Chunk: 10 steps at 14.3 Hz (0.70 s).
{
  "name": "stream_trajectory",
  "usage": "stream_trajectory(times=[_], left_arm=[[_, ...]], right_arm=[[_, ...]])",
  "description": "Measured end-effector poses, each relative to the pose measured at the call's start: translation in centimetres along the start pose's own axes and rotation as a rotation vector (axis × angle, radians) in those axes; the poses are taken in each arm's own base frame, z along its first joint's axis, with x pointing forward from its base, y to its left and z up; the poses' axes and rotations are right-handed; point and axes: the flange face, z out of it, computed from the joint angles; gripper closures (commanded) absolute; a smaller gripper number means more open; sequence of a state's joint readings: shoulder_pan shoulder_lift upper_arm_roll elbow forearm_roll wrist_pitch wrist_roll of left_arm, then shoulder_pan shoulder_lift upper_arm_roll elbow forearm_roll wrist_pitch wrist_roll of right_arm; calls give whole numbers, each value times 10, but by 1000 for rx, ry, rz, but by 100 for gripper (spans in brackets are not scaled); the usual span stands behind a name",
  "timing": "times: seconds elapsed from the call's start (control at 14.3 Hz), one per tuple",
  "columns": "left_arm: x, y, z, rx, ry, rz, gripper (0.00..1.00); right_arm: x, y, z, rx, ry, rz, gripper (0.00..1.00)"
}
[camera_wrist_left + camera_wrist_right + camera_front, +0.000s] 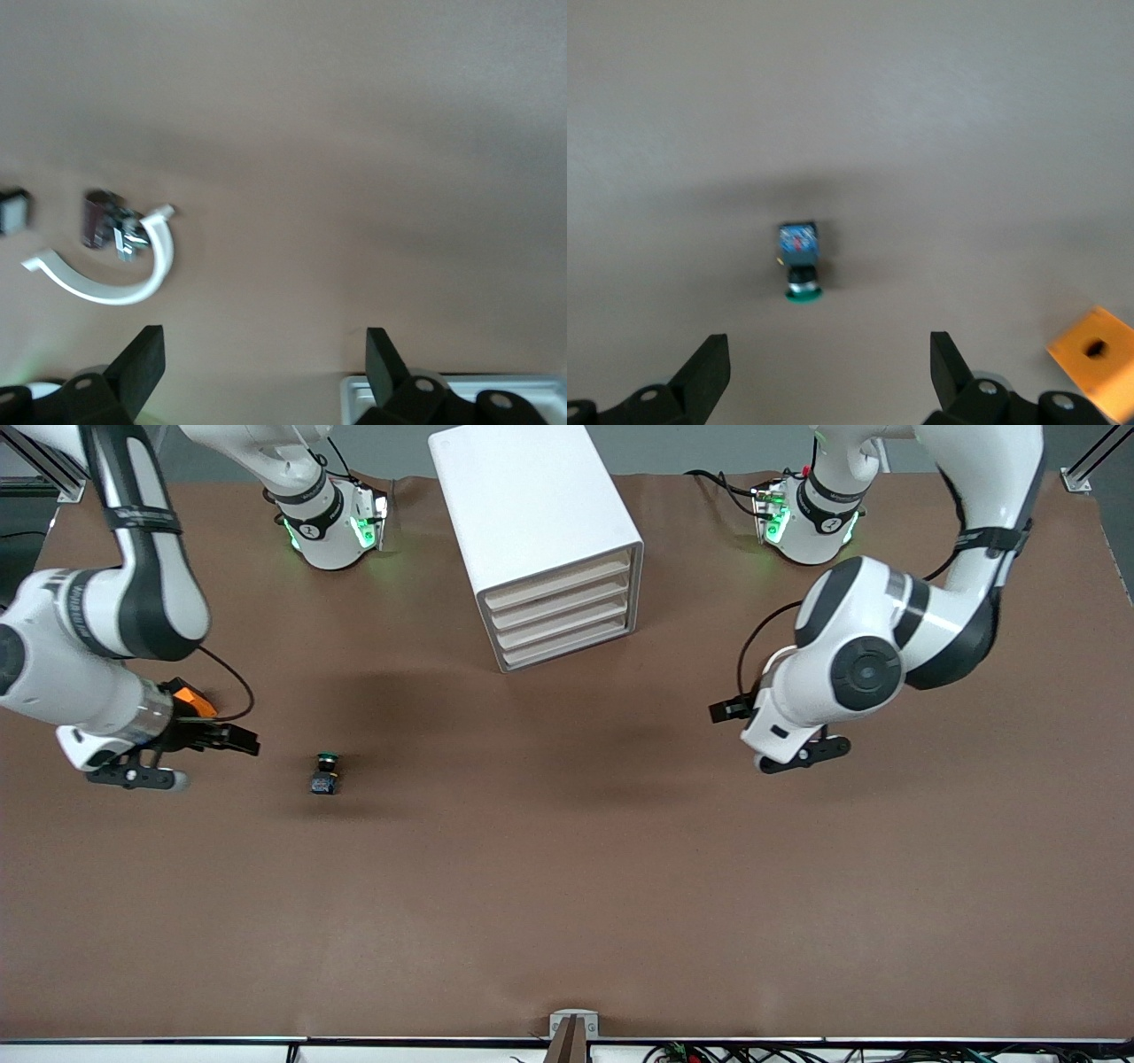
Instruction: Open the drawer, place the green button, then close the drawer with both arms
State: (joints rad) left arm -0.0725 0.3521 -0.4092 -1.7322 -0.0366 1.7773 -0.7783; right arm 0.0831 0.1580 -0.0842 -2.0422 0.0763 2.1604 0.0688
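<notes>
So nothing has begun: all four cabinet (pixel 540 540) drawers are shut.
Front view: button (pixel 325 772) lies nearer the camera than the cabinet, toward the right arm's end. Left wrist view: left gripper (pixel 261 367) wide, empty (waiting). Right wrist view: right gripper (pixel 828 367) spread over the button, likely to pick it.

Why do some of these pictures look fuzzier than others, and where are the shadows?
Front view: sharp, with soft dark shadows on the brown table near the cabinet and button. Right wrist view: the button is soft-edged. Left wrist view: the small parts look blurred.
</notes>
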Motion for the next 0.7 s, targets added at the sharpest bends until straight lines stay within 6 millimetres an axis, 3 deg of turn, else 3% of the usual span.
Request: stream_trajectory(times=[0.28, 0.49, 0.7], left_arm=[[-10, 54, 33, 6, -54, -227, 0], [-13, 83, 54, 6, -110, -386, 0], [-22, 113, 84, 40, -161, -579, 0]], right_arm=[[-3, -27, 67, -8, 74, 7, 0], [3, -25, 121, -22, 87, 10, 0], [2, -25, 148, -31, 71, 8, 0]])
